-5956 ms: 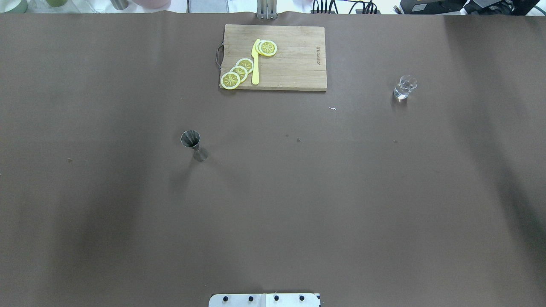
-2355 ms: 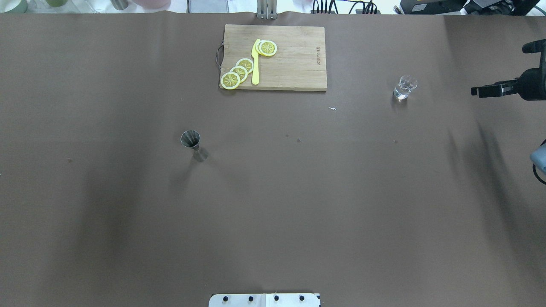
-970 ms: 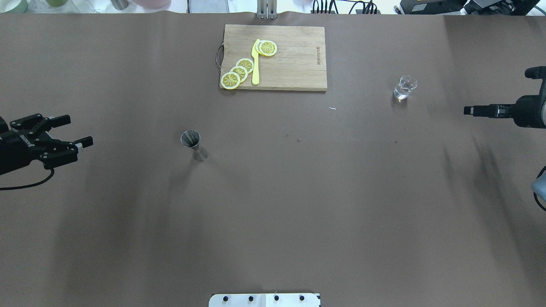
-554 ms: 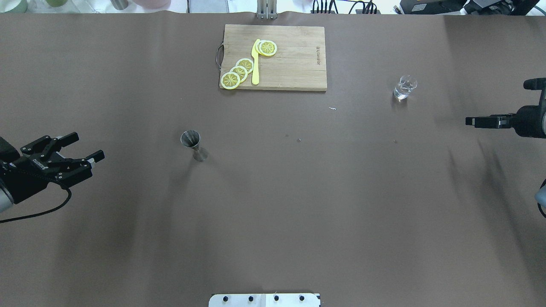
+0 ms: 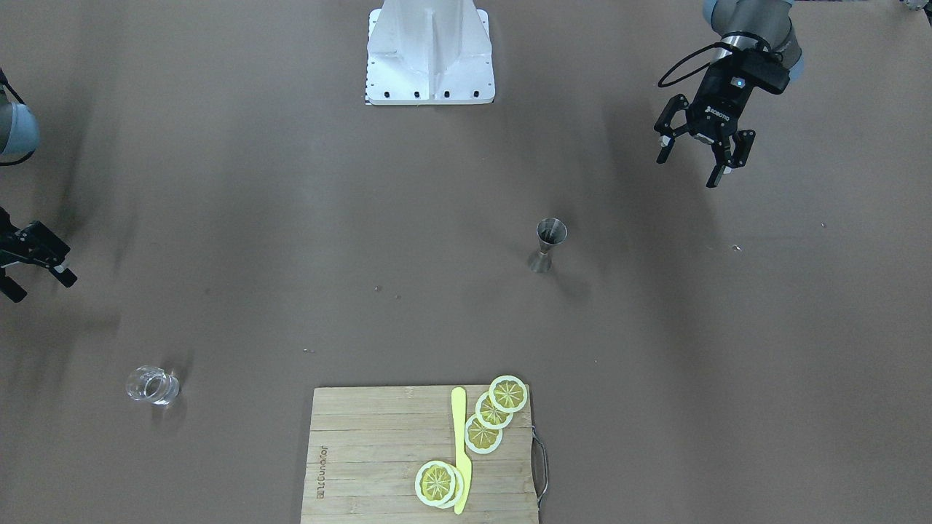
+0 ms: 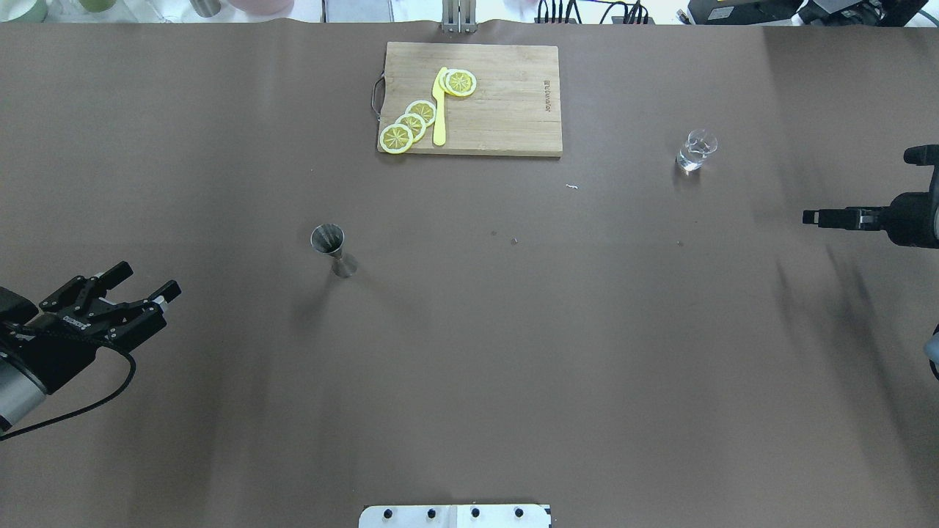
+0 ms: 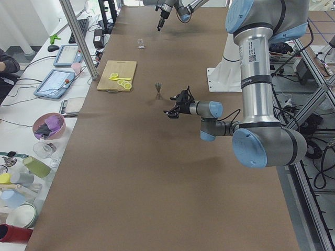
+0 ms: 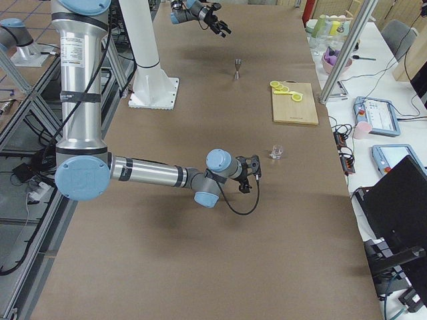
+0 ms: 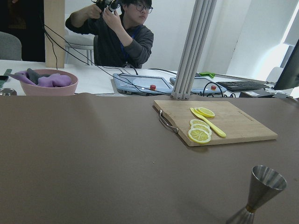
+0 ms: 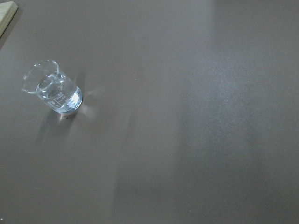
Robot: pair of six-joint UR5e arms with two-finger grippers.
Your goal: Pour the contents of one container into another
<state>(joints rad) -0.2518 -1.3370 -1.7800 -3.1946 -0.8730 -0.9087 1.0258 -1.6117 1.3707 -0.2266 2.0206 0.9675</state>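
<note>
The silver-grey metal jigger (image 6: 334, 251) stands upright left of the table's middle, and shows again in the front view (image 5: 547, 244) and low right in the left wrist view (image 9: 259, 196). The small clear glass cup (image 6: 695, 150) stands upright at the far right, upper left in the right wrist view (image 10: 52, 87). My left gripper (image 6: 147, 281) is open and holds nothing, well left of the jigger and nearer my base. My right gripper (image 5: 40, 287) hovers open and holds nothing, right of the cup and nearer my base, edge-on in the overhead view (image 6: 810, 217).
A wooden cutting board (image 6: 506, 110) lies at the far middle of the table with several lemon slices (image 6: 411, 125) and a yellow knife (image 6: 439, 106) on it. My white base plate (image 6: 455, 515) sits at the near edge. An operator's desk lies beyond the far edge.
Both arms have come into view from the table's ends. Over the last second both grippers slid toward my base, and the left one edged slightly right. Jigger and cup stayed put.
</note>
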